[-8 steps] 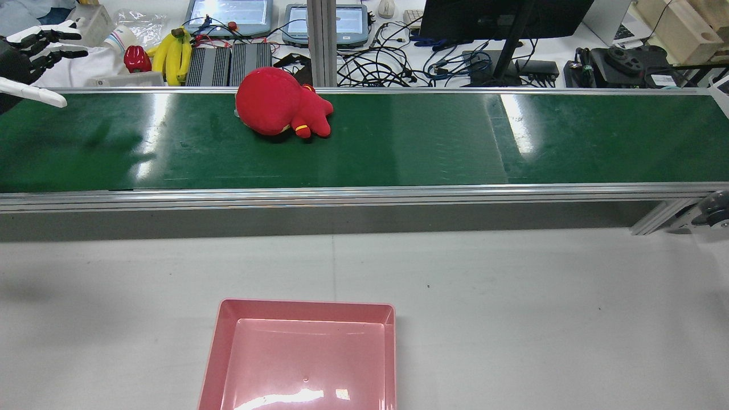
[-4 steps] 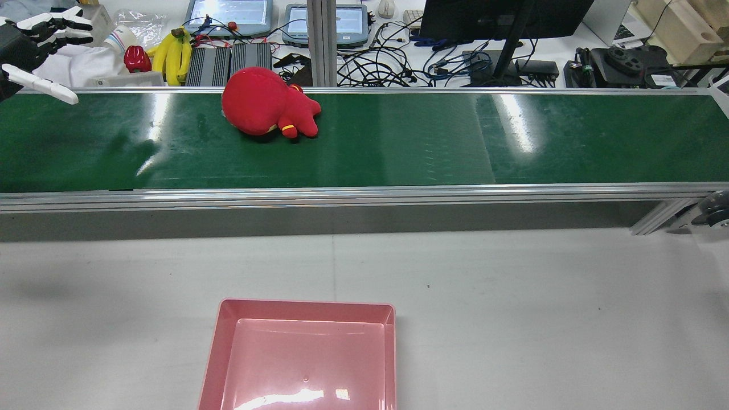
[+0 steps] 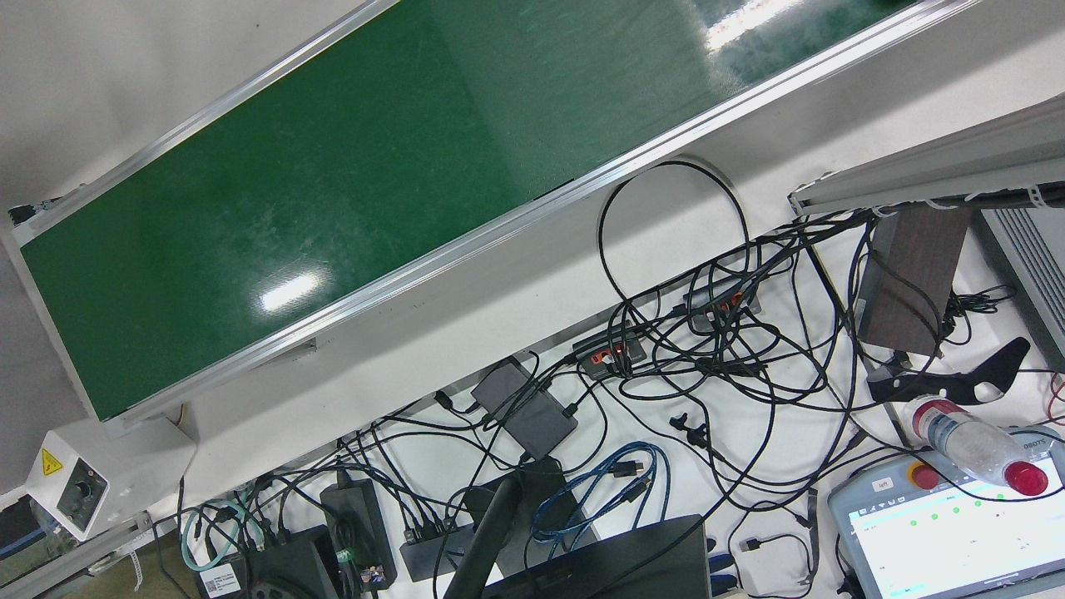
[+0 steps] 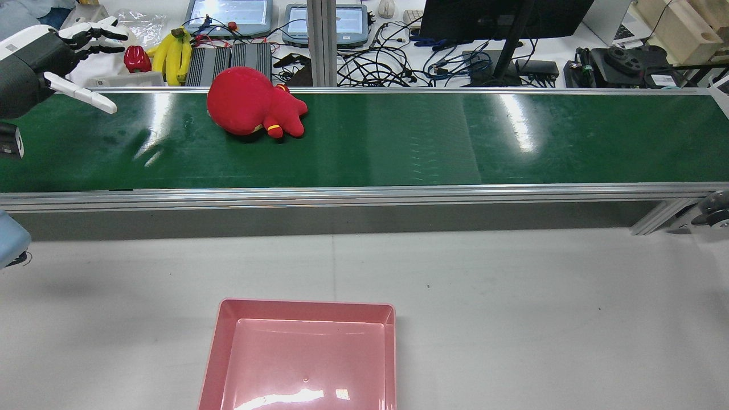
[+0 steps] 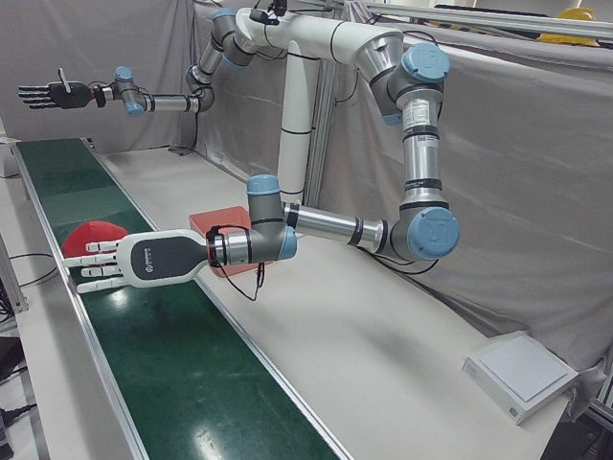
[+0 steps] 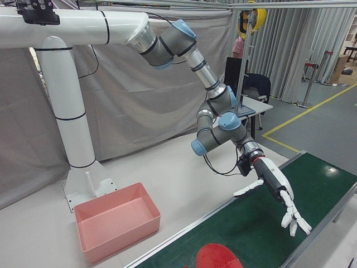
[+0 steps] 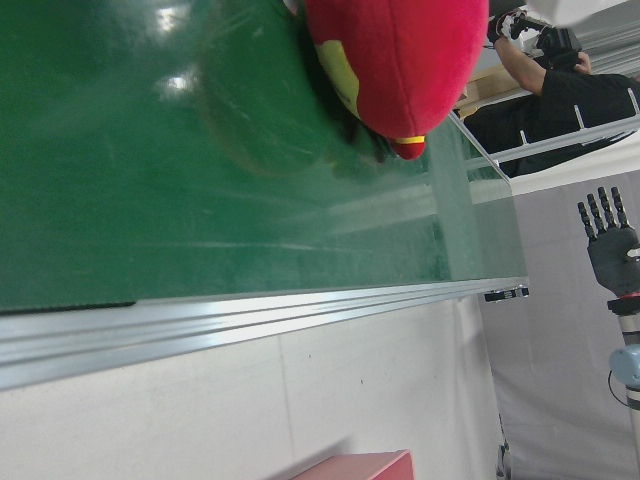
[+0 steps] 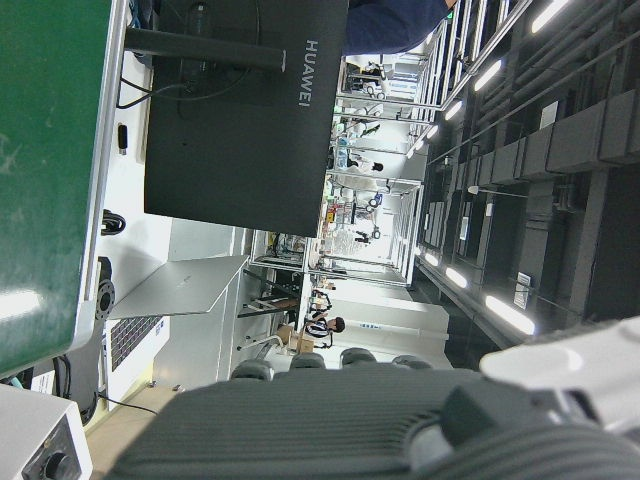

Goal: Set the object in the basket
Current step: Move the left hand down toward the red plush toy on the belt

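Note:
A red plush toy lies on the green conveyor belt, near its far edge. It also shows in the left-front view, the right-front view and the left hand view. My left hand is open with fingers spread, hovering over the belt to the left of the toy and apart from it; it also shows in the left-front view and the right-front view. My right hand is open and raised high over the belt's far end. The pink basket is empty on the white table.
Behind the belt lies a cluttered bench with bananas, tablets, cables and a monitor stand. The belt's metal rail separates it from the white table. The arms' white pedestal stands behind the basket.
The red plush toy has moved left along the belt. My left hand has moved right, further into view and closer to the toy, still open.

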`<state>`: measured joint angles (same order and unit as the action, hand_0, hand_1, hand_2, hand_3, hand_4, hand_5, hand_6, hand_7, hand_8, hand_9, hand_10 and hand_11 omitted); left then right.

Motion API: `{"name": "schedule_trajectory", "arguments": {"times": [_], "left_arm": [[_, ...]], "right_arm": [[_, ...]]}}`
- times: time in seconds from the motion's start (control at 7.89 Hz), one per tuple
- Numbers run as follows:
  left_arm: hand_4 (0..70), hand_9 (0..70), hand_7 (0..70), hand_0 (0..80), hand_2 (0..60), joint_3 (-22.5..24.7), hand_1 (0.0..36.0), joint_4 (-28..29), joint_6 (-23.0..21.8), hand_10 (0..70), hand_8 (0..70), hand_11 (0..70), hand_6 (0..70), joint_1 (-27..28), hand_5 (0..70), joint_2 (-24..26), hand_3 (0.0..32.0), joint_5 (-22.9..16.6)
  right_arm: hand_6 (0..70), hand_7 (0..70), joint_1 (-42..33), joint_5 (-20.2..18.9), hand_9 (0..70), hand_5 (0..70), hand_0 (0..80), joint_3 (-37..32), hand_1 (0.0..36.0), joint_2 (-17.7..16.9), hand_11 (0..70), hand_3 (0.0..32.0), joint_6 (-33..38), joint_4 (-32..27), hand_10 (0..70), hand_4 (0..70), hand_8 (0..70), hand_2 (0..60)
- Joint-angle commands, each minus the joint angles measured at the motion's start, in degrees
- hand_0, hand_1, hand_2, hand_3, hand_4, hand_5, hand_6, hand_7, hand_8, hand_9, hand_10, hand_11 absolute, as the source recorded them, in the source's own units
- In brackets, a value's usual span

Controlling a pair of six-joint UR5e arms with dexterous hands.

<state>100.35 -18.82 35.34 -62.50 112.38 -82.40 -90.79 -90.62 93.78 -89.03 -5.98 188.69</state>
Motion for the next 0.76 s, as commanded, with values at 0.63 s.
{"name": "schedule_trajectory", "arguments": {"times": [0.63], "left_arm": [[12.7,20.7,4.9,58.7,0.0,-1.3,7.4,-4.63,4.9,0.0,13.4,0.0,5.9,3.53,26.6,5.11,0.0,2.42]], "right_arm": [[0.0,0.0,0.0,0.0,0.0,0.0,0.0,0.0,0.0,0.0,0.0,0.0,0.0,0.01,0.0,0.0,0.0,0.0]]}}
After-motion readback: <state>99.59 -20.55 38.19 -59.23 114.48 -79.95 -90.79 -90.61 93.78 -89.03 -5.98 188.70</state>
